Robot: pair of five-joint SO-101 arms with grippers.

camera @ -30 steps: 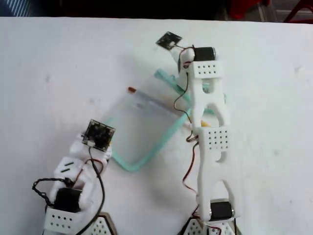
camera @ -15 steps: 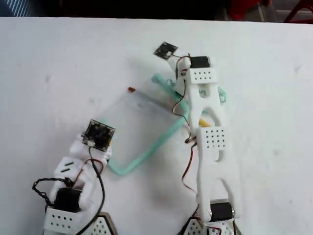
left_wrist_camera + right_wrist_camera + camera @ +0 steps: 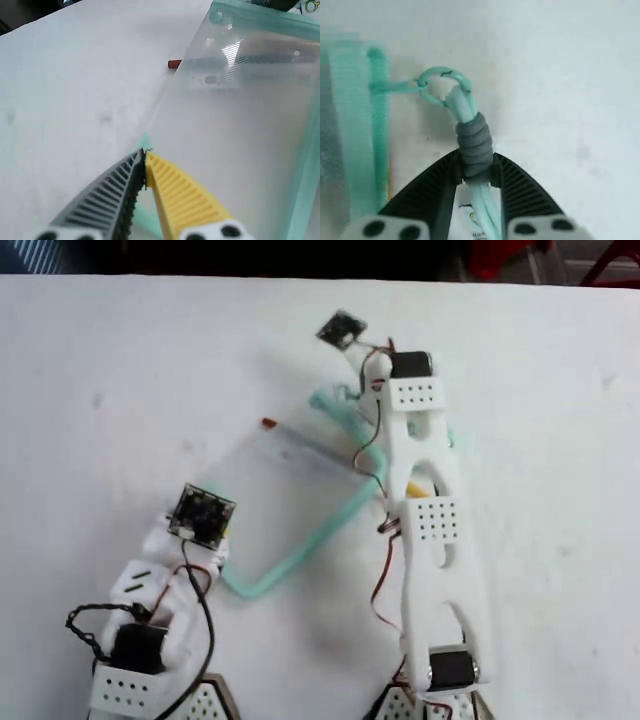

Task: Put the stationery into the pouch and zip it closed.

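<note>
Pinching the pouch (image 3: 285,490) at two ends on the table (image 3: 120,360).
Right gripper (image 3: 475,158) is clamped on the zip cord (image 3: 474,142) at its grey wrap. The ring (image 3: 440,82) just ahead of its tips hooks to the teal zip strip (image 3: 370,125). Left gripper (image 3: 144,155) has its tips pressed together on the pouch's teal corner. The clear pouch spreads ahead of it, with a red tip (image 3: 174,64) poking out at the far edge.

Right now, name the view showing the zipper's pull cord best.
Right wrist view: the pull cord is clamped in the right end effector, ring on the zipper. In the high view the right arm mostly covers it; the left wrist view gives the pouch's far zip edge.
</note>
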